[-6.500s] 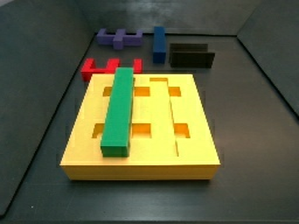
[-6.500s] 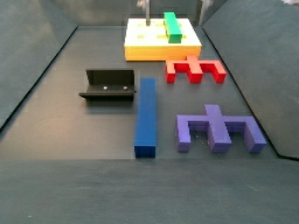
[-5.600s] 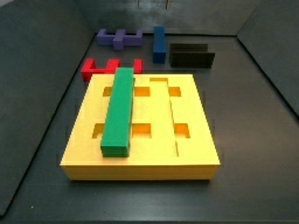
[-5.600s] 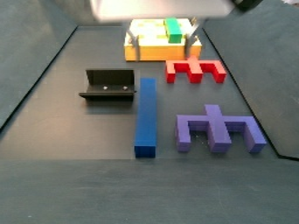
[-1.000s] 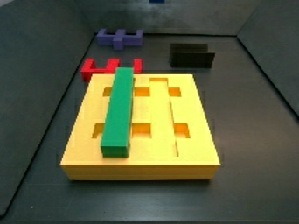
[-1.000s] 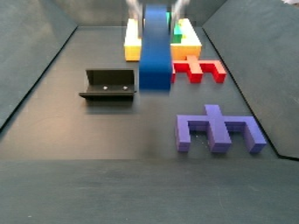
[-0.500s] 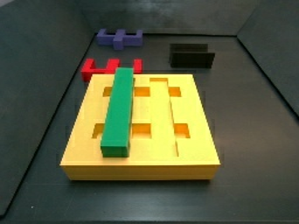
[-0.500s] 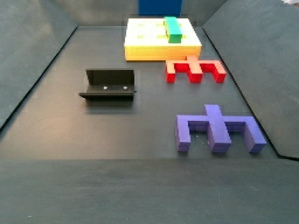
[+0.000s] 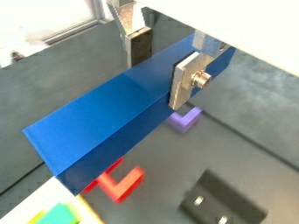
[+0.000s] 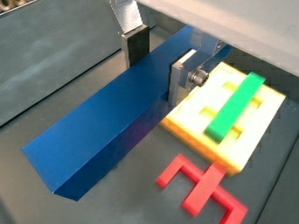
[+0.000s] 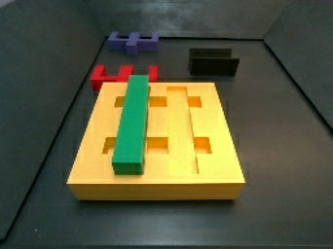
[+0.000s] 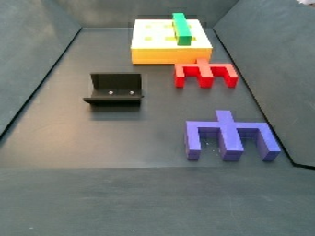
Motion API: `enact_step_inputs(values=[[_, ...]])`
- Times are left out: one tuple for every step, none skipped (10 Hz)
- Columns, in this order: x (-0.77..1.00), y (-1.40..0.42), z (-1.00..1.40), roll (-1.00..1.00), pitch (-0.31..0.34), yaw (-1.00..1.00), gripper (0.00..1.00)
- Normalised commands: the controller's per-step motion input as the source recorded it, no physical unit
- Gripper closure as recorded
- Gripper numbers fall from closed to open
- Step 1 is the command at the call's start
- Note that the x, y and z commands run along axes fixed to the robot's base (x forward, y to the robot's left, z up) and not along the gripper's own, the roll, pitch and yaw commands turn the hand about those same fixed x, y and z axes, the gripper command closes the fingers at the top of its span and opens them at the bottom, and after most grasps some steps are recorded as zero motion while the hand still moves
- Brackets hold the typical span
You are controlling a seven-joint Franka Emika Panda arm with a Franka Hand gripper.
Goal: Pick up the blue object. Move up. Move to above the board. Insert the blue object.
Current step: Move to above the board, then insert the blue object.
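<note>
In both wrist views my gripper [image 9: 162, 70] [image 10: 160, 66] is shut on the blue object [image 9: 117, 122] [image 10: 105, 131], a long royal-blue bar clamped across its width and held high above the floor. In a wrist view the yellow-orange board [image 10: 187, 124] lies below, just beside the bar, with the green bar [image 10: 233, 105] in one groove. Both side views show the board [image 11: 219, 165] [image 12: 154, 37] and the green bar [image 11: 132, 122] [image 12: 182, 28]. The gripper and the blue object are out of both side views.
A red comb-like piece [image 11: 124, 74] [image 12: 207, 74] [image 10: 198, 188] lies beside the board. A purplish-blue notched block [image 11: 131, 41] [image 12: 230, 136] [image 9: 184, 118] lies farther off. The fixture [image 11: 213, 61] [image 12: 114, 89] stands on the dark floor. Dark walls bound the floor.
The blue object left the floor in my gripper and rose. Half a second ago its end still showed at the top of a side view; now it is out of both.
</note>
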Motion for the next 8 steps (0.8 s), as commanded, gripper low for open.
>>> enact_step_inputs(values=[[-0.14,-1.40,0.17,-0.02,0.025,0.01,1.00],[-0.14,-1.40,0.17,0.01,0.023,0.01,1.00],[-0.13,-1.40,0.18,0.00,0.029,0.00,1.00],[-0.12,-1.40,0.20,0.01,0.046,0.01,1.00],[-0.10,-1.40,0.22,0.00,0.075,0.01,1.00],[-0.04,-0.81,0.13,0.00,0.093,0.01,1.00],[0.06,-0.21,0.05,0.01,0.134,0.00,1.00],[0.00,0.00,-0.35,0.00,-0.023,0.00,1.00]])
